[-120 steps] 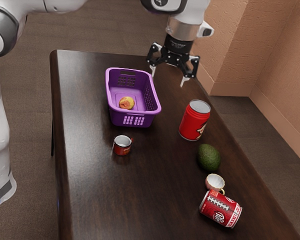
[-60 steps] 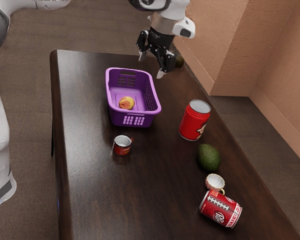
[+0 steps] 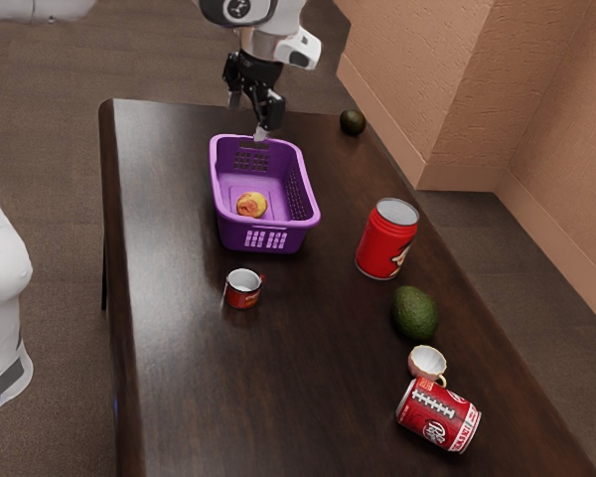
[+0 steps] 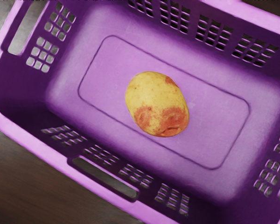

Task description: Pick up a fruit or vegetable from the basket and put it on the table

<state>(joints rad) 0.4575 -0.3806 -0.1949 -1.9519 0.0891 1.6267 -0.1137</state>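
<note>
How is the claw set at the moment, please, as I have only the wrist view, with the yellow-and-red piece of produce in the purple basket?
Observer: The exterior view shows the claw open, its two fingers standing apart.

Operator: Thank you. Could you tell me what stands near the basket on its side toward the exterior camera?

Observer: A small red mug stands upright on the table there, apart from the basket.

Operator: And would you say whether any produce already lies outside the basket?

Observer: Yes, a dark green avocado lies on the table, between an upright red can and a small cup.
</note>
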